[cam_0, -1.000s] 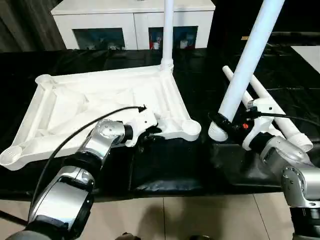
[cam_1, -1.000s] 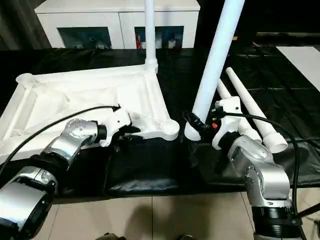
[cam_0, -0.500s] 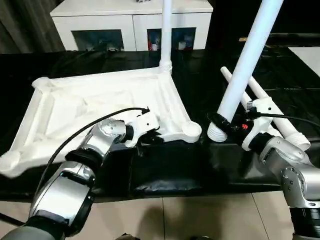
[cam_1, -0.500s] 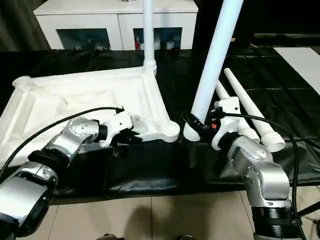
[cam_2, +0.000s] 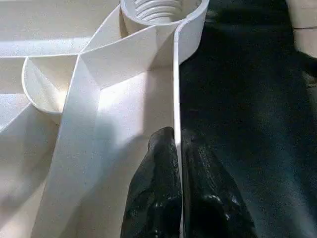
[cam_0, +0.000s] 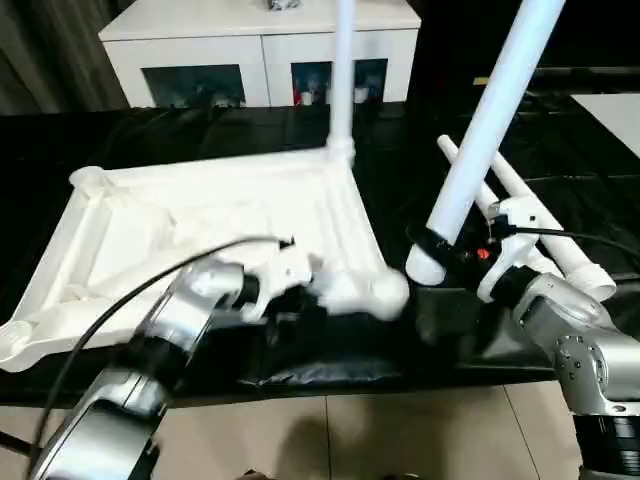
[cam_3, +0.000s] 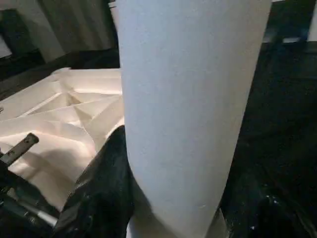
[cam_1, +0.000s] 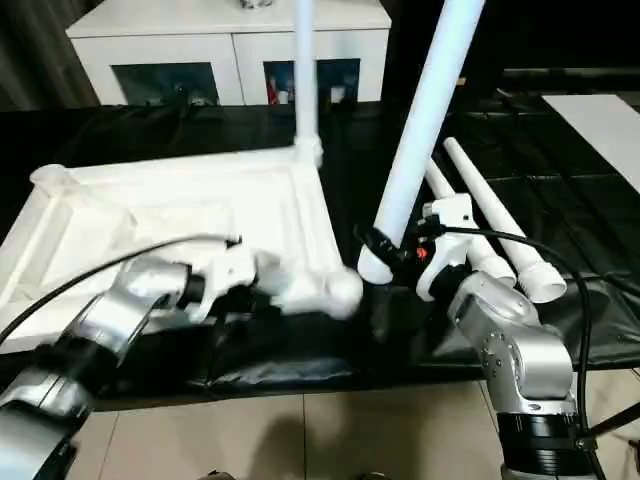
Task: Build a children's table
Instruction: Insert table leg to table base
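Pinching the thin side wall of the upturned tabletop (cam_0: 200,215) near its threaded corner socket (cam_2: 163,10), the left gripper (cam_2: 177,148) is clamping fully closed, while the right gripper (cam_0: 452,252) is gripping a tilted leg (cam_0: 490,115) just beside that corner on the black-covered bench (cam_0: 440,155).

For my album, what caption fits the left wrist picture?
Left gripper pinching the thin side wall of the upturned tabletop, near a threaded corner socket.
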Available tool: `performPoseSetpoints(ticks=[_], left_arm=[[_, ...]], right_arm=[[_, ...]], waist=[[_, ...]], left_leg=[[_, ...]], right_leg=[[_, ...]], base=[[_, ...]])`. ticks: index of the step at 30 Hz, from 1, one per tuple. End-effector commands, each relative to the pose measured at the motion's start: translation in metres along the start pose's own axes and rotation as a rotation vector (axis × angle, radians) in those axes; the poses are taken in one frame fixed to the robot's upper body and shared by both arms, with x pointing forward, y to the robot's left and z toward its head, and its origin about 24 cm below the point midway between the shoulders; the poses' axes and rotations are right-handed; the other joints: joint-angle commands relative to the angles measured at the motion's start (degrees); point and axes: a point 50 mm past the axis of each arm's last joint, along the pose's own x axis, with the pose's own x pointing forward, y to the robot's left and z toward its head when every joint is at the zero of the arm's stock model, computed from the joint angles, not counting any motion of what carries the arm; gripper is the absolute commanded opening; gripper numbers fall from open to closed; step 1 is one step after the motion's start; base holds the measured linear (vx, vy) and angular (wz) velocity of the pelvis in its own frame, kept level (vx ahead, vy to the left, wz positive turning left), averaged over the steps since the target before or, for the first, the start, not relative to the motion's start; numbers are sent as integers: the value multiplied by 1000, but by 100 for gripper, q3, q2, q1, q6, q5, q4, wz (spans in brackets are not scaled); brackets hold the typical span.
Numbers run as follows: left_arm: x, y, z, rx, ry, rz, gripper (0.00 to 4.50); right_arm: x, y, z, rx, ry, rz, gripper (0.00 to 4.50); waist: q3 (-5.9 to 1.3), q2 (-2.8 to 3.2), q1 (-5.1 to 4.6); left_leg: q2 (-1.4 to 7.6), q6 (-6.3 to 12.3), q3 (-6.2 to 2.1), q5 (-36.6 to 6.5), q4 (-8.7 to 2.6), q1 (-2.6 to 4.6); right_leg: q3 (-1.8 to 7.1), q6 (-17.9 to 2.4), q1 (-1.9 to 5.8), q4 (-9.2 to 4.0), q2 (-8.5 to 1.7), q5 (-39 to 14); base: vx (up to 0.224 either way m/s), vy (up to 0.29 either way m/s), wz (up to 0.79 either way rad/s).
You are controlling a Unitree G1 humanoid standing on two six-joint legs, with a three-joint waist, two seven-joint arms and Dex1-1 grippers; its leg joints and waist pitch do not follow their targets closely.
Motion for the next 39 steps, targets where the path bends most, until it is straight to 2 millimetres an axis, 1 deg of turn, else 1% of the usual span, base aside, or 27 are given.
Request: performPoseSetpoints(ticks=[1, 2, 4, 5, 7, 8, 9, 10, 11, 13, 14, 16, 19, 21, 24, 27, 29, 32, 34, 36, 37, 39], left_arm=[[5, -6, 1, -10, 13, -6, 0], [6, -5, 1, -17, 12, 5, 0], [6, -5, 2, -23, 13, 11, 0], [6, -5, 2, -27, 16, 15, 0], [5, -5, 3, -32, 19, 32, 0], [5, -4, 4, -32, 18, 41, 0], [5, -4, 5, -32, 19, 47, 0], [5, -3, 6, -33, 20, 52, 0], [4, -3, 7, -29, 21, 52, 0], [4, -3, 9, -26, 23, 53, 0], [4, -3, 9, -26, 23, 52, 0], [4, -3, 9, -26, 23, 52, 0], [4, -3, 9, -28, 30, 56, 0], [4, -3, 9, -29, 32, 59, 0], [4, -2, 10, -39, 22, 68, 0], [4, -1, 11, -56, 8, 81, 0], [4, 1, 13, -77, -8, 100, 0], [5, 4, 15, -107, -32, 125, 0], [5, 6, 17, -128, -48, 146, 0], [5, 9, 18, -143, -59, 168, 0], [5, 10, 19, -148, -63, 180, 0], [5, 13, 20, -164, -72, 206, 0]], right_arm=[[5, 7, -6, 25, 45, 91, 189], [7, 7, -8, 25, 54, 97, 189], [8, 7, -9, 23, 58, 98, 189], [10, 6, -10, 36, 63, 103, 189], [16, 6, -14, 51, 90, 121, 189], [18, 6, -16, 51, 107, 127, 189], [20, 6, -18, 49, 115, 129, 189], [21, 5, -19, 46, 123, 130, 189], [22, 4, -20, 44, 125, 127, 189], [24, 2, -20, 54, 119, 123, 189], [25, 1, -20, 58, 121, 124, 189], [25, 1, -22, 62, 128, 129, 189], [26, -1, -27, 64, 142, 124, 189], [26, -3, -29, 68, 140, 114, 189], [26, -6, -32, 82, 129, 100, 189], [25, -6, -36, 92, 116, 92, 189], [23, -6, -38, 109, 85, 84, 189], [21, -4, -41, 124, 41, 78, 189], [18, -2, -45, 127, 11, 71, 189], [16, -2, -47, 129, -17, 55, 189], [15, -2, -49, 137, -35, 43, 189], [12, -2, -51, 140, -66, 15, 189]], waist=[[-365, -119, -11], [-358, -130, -16], [-351, -131, -17], [-354, -153, -23], [-352, -178, -42], [-346, -166, -47], [-348, -168, -55], [-348, -202, -61], [-345, -205, -73], [-350, -206, -82], [-350, -225, -91], [-352, -204, -85], [-359, -227, -87], [-358, -231, -88], [-349, -226, -104], [-344, -233, -114], [-345, -241, -122], [-347, -255, -117], [-346, -240, -104], [-346, -242, -106], [-338, -233, -110], [-338, -240, -119]], left_leg=[[300, 233, -138, -1484, -453, 97], [285, 200, -130, -1541, -449, 102], [277, 142, -135, -1614, -453, 114], [275, 123, -142, -1624, -459, 101], [272, 110, -147, -1648, -459, 95], [265, 106, -151, -1649, -457, 93], [260, 109, -150, -1648, -452, 88], [263, 119, -151, -1626, -452, 86], [264, 127, -150, -1621, -453, 85], [263, 133, -154, -1595, -451, 79], [262, 140, -154, -1582, -452, 73], [270, 147, -151, -1548, -452, 81], [272, 166, -145, -1519, -450, 74], [266, 170, -141, -1526, -445, 77], [270, 145, -153, -1644, -456, 80], [266, 119, -157, -1742, -459, 87], [270, 105, -160, -1777, -460, 83], [264, 134, -154, -1753, -458, 83], [269, 147, -155, -1756, -456, 92], [269, 152, -160, -1775, -465, 83], [270, 144, -162, -1845, -468, 92], [264, 136, -166, -1905, -470, 91]], right_leg=[[216, -1099, 254, -395, -310, -2276], [216, -1058, 235, -422, -303, -2374], [215, -1008, 220, -446, -303, -2502], [217, -963, 234, -446, -312, -2554], [209, -947, 228, -449, -311, -2634], [210, -925, 225, -457, -314, -2688], [209, -914, 226, -461, -315, -2703], [210, -890, 224, -455, -318, -2734], [210, -886, 218, -472, -317, -2756], [209, -897, 218, -465, -323, -2731], [207, -895, 225, -463, -316, -2706], [215, -928, 218, -448, -311, -2592], [216, -980, 227, -431, -312, -2453], [216, -988, 227, -437, -317, -2472], [208, -954, 219, -455, -314, -2632], [203, -921, 213, -472, -313, -2754], [205, -898, 207, -481, -318, -2792], [205, -885, 207, -483, -318, -2800], [209, -880, 196, -495, -325, -2823], [201, -877, 201, -495, -319, -2833], [197, -865, 186, -506, -313, -2891], [193, -812, 183, -522, -316, -2989]], base=[[0, 0, 0], [0, 0, 0], [0, 0, 0], [0, 0, 0], [0, 0, 0], [0, 0, 0], [0, 0, 0], [0, 0, 0], [0, 0, 0], [0, 0, 0], [0, 0, 0], [0, 0, 0], [0, 0, 0], [0, 0, 0], [0, 0, 0], [0, 0, 0], [0, 0, 0], [0, 0, 0], [0, 0, 0], [0, 0, 0], [0, 0, 0], [0, 0, 0]])
